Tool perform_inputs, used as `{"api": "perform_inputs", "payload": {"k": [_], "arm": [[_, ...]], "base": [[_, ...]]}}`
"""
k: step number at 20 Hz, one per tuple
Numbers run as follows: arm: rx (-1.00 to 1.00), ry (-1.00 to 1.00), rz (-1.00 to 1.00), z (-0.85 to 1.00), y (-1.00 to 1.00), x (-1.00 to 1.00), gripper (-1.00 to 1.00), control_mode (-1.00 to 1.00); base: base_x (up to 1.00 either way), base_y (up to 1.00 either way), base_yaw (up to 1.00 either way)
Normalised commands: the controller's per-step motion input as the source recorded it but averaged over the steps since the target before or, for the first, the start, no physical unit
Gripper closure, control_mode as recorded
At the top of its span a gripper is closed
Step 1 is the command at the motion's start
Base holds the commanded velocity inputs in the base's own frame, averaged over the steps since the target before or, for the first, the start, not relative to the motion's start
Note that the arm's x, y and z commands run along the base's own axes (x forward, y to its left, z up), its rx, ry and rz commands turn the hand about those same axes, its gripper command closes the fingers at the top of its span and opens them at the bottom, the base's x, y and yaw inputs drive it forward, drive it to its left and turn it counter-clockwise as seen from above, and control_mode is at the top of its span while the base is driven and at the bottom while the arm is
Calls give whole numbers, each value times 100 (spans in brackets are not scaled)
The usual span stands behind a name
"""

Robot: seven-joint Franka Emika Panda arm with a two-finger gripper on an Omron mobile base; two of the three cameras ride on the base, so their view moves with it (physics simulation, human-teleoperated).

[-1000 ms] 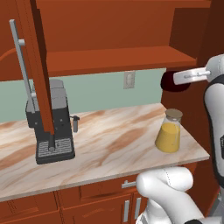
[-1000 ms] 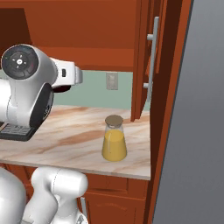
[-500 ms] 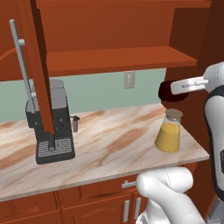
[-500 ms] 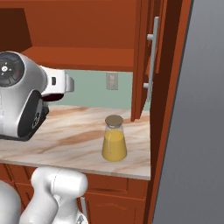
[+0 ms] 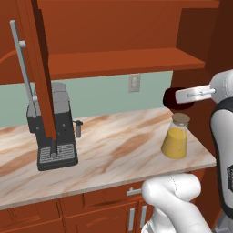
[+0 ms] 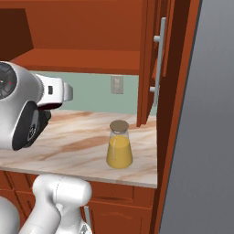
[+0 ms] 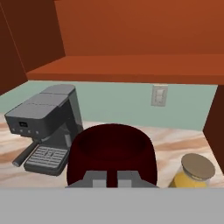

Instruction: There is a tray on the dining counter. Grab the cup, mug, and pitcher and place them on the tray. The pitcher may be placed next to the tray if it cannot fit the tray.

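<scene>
i've got the gripper [image 7: 112, 177] pinching the mug [image 7: 112, 153] above the pitcher [image 5: 175, 142], so swinging low cld knock it off the counter [image 5: 113, 154].

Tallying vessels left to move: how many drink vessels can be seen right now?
2: the dark red mug held up in the fingers, and the pitcher standing on the counter near its right end.

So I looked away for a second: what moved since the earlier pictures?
The gripper, shut on the mug, carried it leftward in the left base view and a little lower, above the pitcher. The pitcher and coffee machine stayed put on the counter.
</scene>
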Motion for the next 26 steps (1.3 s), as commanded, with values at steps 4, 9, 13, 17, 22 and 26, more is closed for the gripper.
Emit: {"api": "perform_inputs", "payload": {"k": [4, 9, 13, 17, 22, 26], "arm": [[0, 0, 0, 0, 0, -4, 100, 100], [0, 0, 0, 0, 0, 0, 100, 100], [0, 0, 0, 0, 0, 0, 100, 100], [0, 0, 0, 0, 0, 0, 100, 100], [0, 0, 0, 0, 0, 0, 100, 100], [0, 0, 0, 0, 0, 0, 100, 100]], "base": [[-38, 0, -2], [-98, 0, -13], [-100, 2, -21], [-100, 1, -25], [-100, 0, -31], [-99, 0, -44]]}}
